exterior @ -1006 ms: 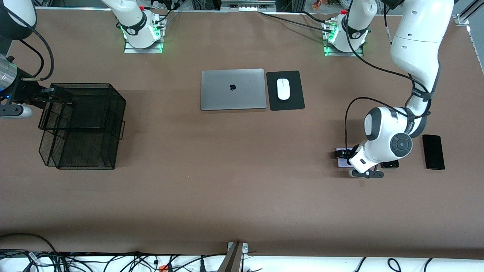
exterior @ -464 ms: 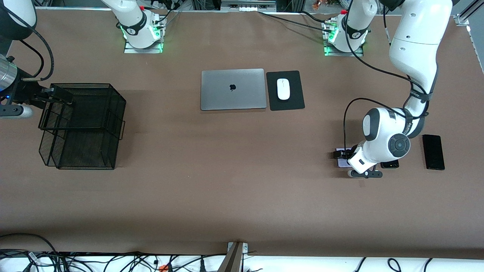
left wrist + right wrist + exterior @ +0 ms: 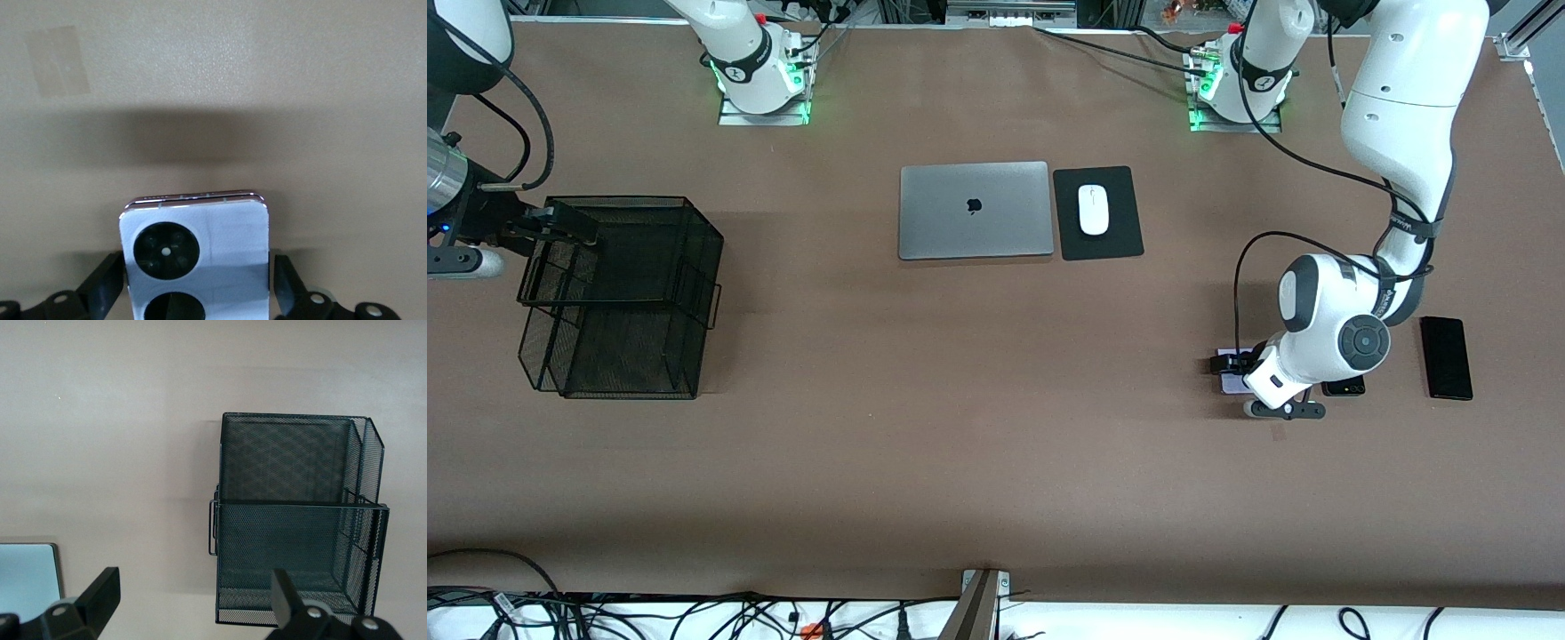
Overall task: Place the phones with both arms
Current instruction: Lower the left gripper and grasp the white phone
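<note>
the left end effector (image 3: 197,293) is seen low on the tabletop (image 3: 978,427) toward the left arm's end, with one finger (image 3: 107,283) on each side of the white-lilac phone (image 3: 197,257). the fingers stand just beside the phone's edges; whether they are pressing it cannot be told. the phone lies flat, its two black circles facing up. in the front view only a corner of it (image 3: 1232,383) shows under the wrist. the small black phone (image 3: 1344,387) lies just beside, mostly hidden by the arm, and the long black slab (image 3: 1446,357) lies a little further toward the table's end.

the right end effector (image 3: 193,607) is held over the tabletop beside the black mesh basket (image 3: 618,298), its fingers spread with nothing between them; this arm waits.

a closed grey laptop (image 3: 975,210) and a white mouse (image 3: 1092,210) on a black pad (image 3: 1098,213) are seen near the bases.
</note>
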Robot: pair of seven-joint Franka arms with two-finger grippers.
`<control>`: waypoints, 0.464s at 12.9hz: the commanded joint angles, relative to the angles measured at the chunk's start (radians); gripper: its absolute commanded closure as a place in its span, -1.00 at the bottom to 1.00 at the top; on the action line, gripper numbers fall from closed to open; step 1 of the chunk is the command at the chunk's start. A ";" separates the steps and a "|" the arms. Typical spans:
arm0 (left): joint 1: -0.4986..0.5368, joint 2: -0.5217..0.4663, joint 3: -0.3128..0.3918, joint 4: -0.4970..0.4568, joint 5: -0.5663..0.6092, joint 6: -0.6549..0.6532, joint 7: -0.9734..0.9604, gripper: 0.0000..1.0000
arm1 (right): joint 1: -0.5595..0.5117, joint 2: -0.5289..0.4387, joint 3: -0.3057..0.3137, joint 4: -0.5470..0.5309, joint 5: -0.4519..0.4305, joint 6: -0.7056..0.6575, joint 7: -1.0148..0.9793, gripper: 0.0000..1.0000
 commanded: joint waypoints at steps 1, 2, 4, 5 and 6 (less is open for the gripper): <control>-0.003 0.003 0.001 0.010 -0.028 0.001 0.005 0.03 | -0.008 0.004 0.002 0.011 0.000 -0.012 -0.011 -1.00; -0.003 0.002 0.001 0.010 -0.028 -0.002 0.008 0.22 | -0.008 0.004 0.002 0.011 0.000 -0.012 -0.011 -1.00; -0.003 -0.009 0.003 0.016 -0.025 -0.009 0.008 0.31 | -0.008 0.006 0.002 0.011 0.000 -0.012 -0.011 -1.00; -0.005 -0.021 0.003 0.018 -0.020 -0.009 0.004 0.33 | -0.008 0.004 0.002 0.011 0.000 -0.012 -0.011 -1.00; -0.005 -0.049 0.003 0.018 -0.020 -0.011 -0.001 0.32 | -0.008 0.004 0.002 0.011 -0.001 -0.014 -0.011 -1.00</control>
